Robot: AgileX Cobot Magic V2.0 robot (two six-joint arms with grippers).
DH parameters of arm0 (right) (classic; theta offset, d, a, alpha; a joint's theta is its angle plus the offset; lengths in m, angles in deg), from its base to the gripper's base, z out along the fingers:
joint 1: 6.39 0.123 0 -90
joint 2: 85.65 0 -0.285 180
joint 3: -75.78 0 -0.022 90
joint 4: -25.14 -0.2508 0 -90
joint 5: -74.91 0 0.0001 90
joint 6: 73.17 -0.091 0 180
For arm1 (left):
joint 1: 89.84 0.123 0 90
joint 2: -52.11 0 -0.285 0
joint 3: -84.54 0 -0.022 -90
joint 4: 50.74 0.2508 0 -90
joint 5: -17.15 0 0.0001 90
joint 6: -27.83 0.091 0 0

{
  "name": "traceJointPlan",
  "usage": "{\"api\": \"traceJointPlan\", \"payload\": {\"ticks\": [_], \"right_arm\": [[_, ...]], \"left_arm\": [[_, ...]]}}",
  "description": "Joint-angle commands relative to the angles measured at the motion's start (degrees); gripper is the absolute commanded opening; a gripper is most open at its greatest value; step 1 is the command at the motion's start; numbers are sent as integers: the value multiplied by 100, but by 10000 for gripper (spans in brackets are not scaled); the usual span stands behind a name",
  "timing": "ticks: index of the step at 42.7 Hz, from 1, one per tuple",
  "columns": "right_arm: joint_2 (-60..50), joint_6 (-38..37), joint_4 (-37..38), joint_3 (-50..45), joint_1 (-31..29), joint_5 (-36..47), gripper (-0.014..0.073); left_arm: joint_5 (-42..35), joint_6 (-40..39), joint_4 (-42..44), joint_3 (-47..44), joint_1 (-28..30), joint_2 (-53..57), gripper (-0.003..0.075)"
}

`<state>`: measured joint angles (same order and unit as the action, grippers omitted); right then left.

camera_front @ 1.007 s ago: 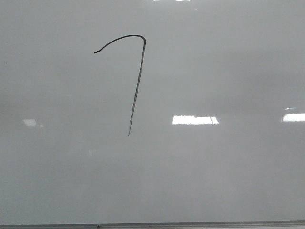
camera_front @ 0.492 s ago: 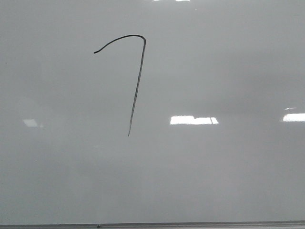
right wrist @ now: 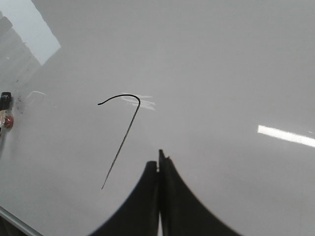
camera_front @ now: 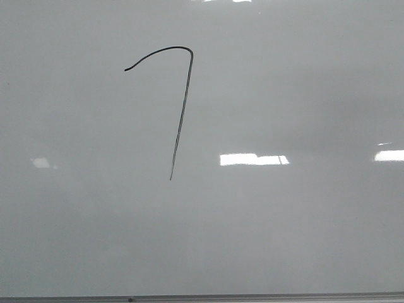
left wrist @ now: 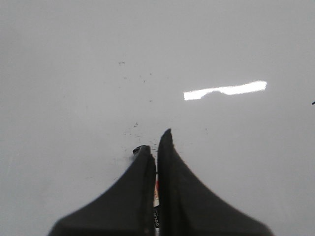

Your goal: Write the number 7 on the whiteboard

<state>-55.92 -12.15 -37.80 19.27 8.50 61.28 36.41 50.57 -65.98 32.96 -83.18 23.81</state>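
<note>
The whiteboard (camera_front: 284, 240) fills the front view, glossy and pale grey. The number 7 (camera_front: 183, 107) is drawn on it in thin black line at the upper left, with a curved top stroke and a long slanted downstroke. It also shows in the right wrist view (right wrist: 121, 142). My left gripper (left wrist: 155, 142) is almost shut and empty; a marker (left wrist: 156, 196), with a white, red and black barrel, shows beyond the fingers. My right gripper (right wrist: 160, 157) is shut and empty, to the right of the 7's lower end. Neither gripper shows in the front view.
The board's thin grey edge strip (camera_front: 252, 297) runs along the near side. Bright light reflections (camera_front: 252, 160) lie on the board. Faint marker specks (left wrist: 135, 125) dot the board ahead of the left gripper. A small black and red object (right wrist: 6, 110) sits at the right wrist view's edge.
The bright reflection at the middle right of the board has stretched slightly leftward. The 7 is unchanged.
</note>
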Motion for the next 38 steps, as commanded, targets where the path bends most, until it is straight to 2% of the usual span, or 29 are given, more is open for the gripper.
{"api": "traceJointPlan", "payload": {"ticks": [1, 9, 33, 36, 38], "right_arm": [[15, 4, -127, 141, -19, 160, -69], [15, 4, -127, 141, -19, 160, -69], [15, 4, -127, 141, -19, 160, -69], [15, 4, -127, 141, -19, 155, -69], [15, 4, -127, 141, -19, 161, -69]], "left_arm": [[-270, -30, -114, 48, -8, 358, -20], [-96, -30, -346, 48, -8, 749, -20], [-183, -53, -330, -68, -8, 749, -20], [-266, -376, -44, -157, -51, 827, -20], [-266, -963, 455, -242, -146, 941, -20]]}}
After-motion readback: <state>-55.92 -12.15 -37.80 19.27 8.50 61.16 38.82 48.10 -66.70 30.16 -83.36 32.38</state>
